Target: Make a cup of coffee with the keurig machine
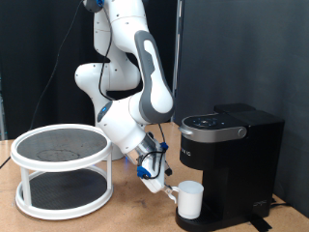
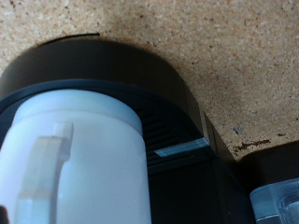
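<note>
The white ceramic mug (image 1: 188,200) stood upright on the round drip tray base (image 1: 198,223) of the black Keurig machine (image 1: 229,164), under the overhanging brew head with its silver-rimmed top panel (image 1: 206,123). The Franka arm (image 1: 135,87) reached down from its white base and bent toward the machine, so that the gripper (image 1: 164,187) hung low at the mug's side, on the exterior view's left of it, tilted down toward the tabletop. Its fingertips were just beside the mug, at about the handle's height; whether they touched the handle could not be made out at that size, and whether the fingers were apart or closed on it could not be told either. Blue parts showed on the hand behind the fingers. In the wrist view the mug (image 2: 79,159) filled the near field as a pale cylinder with its handle (image 2: 42,177) turned toward the camera, sitting on the black round tray (image 2: 140,84), whose slotted grille showed just beyond the mug's wall. A small silver strip (image 2: 182,147) lay on the tray edge beside the mug, and the cork-like tabletop (image 2: 224,56) spread beyond the tray. None of the gripper's fingers showed clearly in that view. Well away from the hand, on the far side of the arm from the machine, stood a white round two-tier wire stand (image 1: 64,169) with dark mesh shelves, resting on the same brown table (image 1: 126,208).
</note>
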